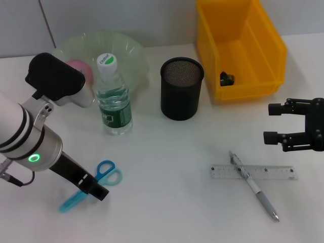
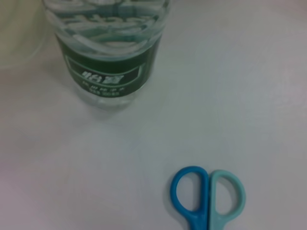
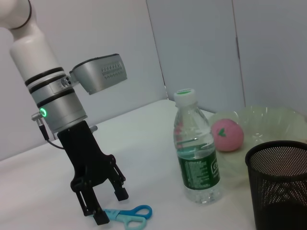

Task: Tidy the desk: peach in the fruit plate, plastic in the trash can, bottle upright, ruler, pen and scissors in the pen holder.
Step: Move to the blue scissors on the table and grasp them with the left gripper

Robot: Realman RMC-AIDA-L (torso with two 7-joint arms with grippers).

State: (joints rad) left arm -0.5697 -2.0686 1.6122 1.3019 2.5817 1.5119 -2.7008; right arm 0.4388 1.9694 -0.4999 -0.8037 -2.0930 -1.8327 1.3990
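The blue scissors [image 1: 106, 173] lie flat at the front left, handles toward the bottle [image 1: 114, 98]; the left wrist view shows those handles [image 2: 207, 199]. My left gripper [image 3: 111, 206] is open, its fingertips down at the table on either side of the scissors' blades [image 3: 125, 214]. The bottle stands upright. A pink peach [image 1: 78, 68] rests in the green fruit plate [image 1: 129, 50]. The clear ruler [image 1: 253, 172] lies at the front right with the pen [image 1: 253, 185] across it. My right gripper [image 1: 273, 123] hovers open near the right edge. The black mesh pen holder [image 1: 181, 88] stands in the middle.
A yellow bin [image 1: 263, 35] at the back right holds a small dark green scrap [image 1: 226, 78]. The bottle [image 3: 196, 153] stands close in front of the plate [image 3: 273, 122] and left of the pen holder [image 3: 280, 182].
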